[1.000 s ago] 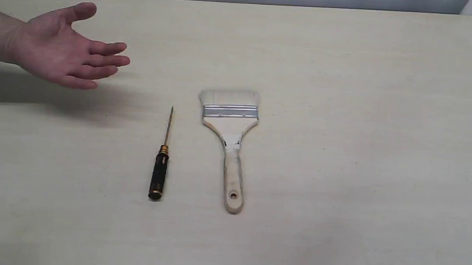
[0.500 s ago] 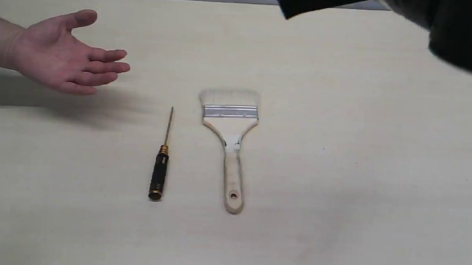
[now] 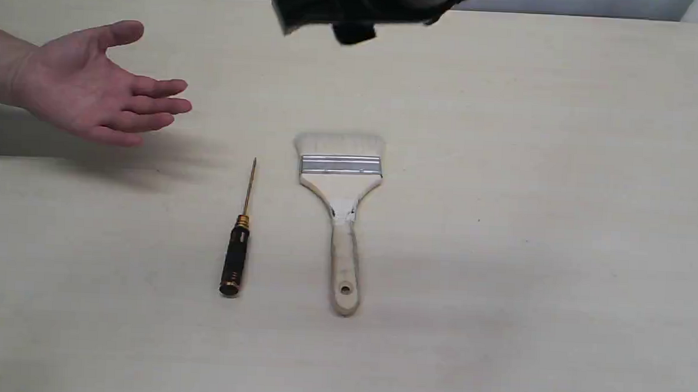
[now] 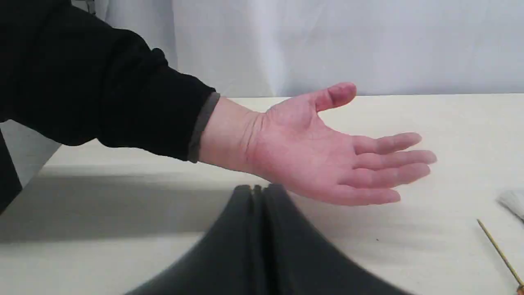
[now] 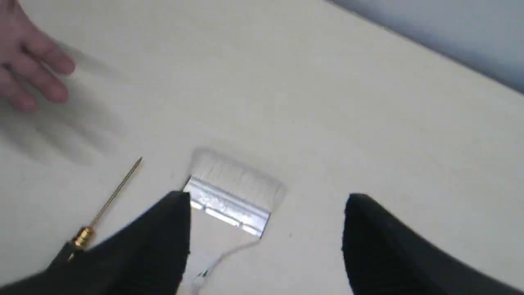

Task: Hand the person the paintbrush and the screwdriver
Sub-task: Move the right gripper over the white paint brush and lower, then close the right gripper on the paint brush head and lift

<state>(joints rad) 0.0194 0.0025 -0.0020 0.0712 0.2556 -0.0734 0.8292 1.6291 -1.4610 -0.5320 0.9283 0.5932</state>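
Black right gripper, jaws apart, has swung in; paintbrush now beneath it. Left gripper pressed together, idle. Grasp likely next.

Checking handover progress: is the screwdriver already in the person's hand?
No, the screwdriver lies on the table beside the paintbrush, apart from the person's empty open hand.

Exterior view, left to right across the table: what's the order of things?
person's hand → screwdriver → paintbrush. The blurred robot arm at the top edge spans the brush's width and more, so it is left out of the order.
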